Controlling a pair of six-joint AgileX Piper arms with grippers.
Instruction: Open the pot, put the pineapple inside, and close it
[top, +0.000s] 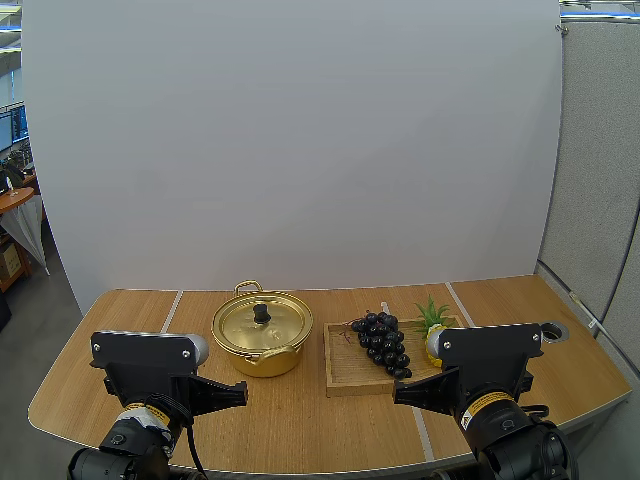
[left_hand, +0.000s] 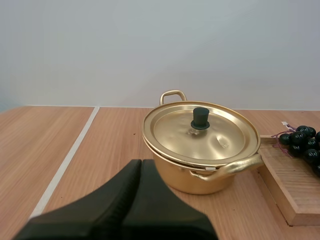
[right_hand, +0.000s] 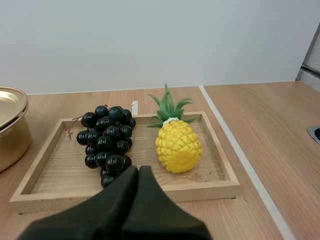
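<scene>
A gold pot stands left of centre on the table, its lid on, with a black knob. To its right a wooden tray holds a yellow pineapple with green leaves and a bunch of dark grapes. My left gripper is shut and empty, hovering in front of the pot; in the left wrist view its fingers form one wedge. My right gripper is shut too, just before the tray's front edge, tips together short of the pineapple.
Pale seams run across the wooden table top. A round metal grommet sits at the far right of the table. The table's front edge curves close to both arm bases.
</scene>
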